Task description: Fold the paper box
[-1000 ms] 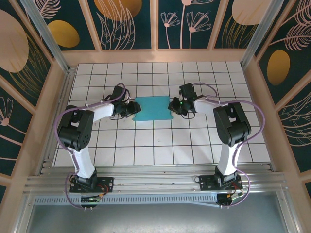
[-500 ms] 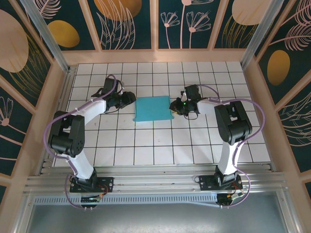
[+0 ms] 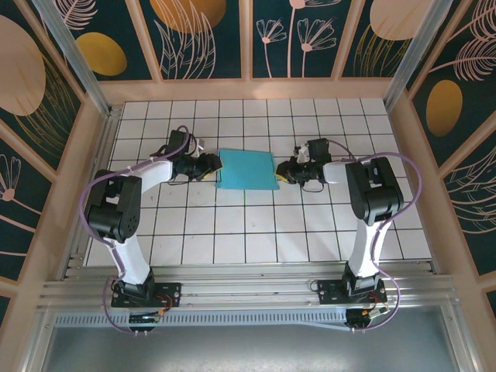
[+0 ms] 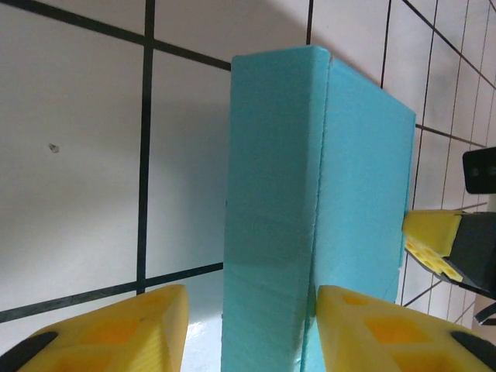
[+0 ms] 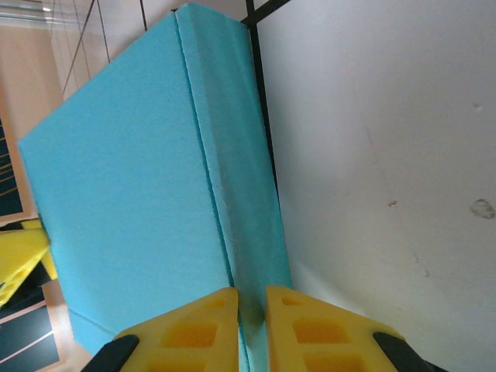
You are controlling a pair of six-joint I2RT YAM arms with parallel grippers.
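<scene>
The paper box [image 3: 246, 169] lies on the tiled floor as a shallow teal rectangle between the two arms. In the left wrist view its left side wall [image 4: 271, 232] stands upright between the fingers of my left gripper [image 4: 252, 333], which is open and straddles the wall. My left gripper [image 3: 209, 165] sits at the box's left edge. My right gripper [image 3: 285, 170] is at the right edge. In the right wrist view the right gripper [image 5: 252, 325] is shut, pinching the box's right wall [image 5: 240, 178].
White tiled floor [image 3: 248, 225] with black grid lines surrounds the box. Wooden walls [image 3: 248, 89] with dark leaf panels enclose the workspace. The opposite gripper's yellow finger [image 4: 430, 240] shows beyond the box's far edge.
My left gripper, drawn back from the box half a second ago, has returned to its left edge. The right gripper has turned and settled lower at the right edge. The box has turned slightly clockwise.
</scene>
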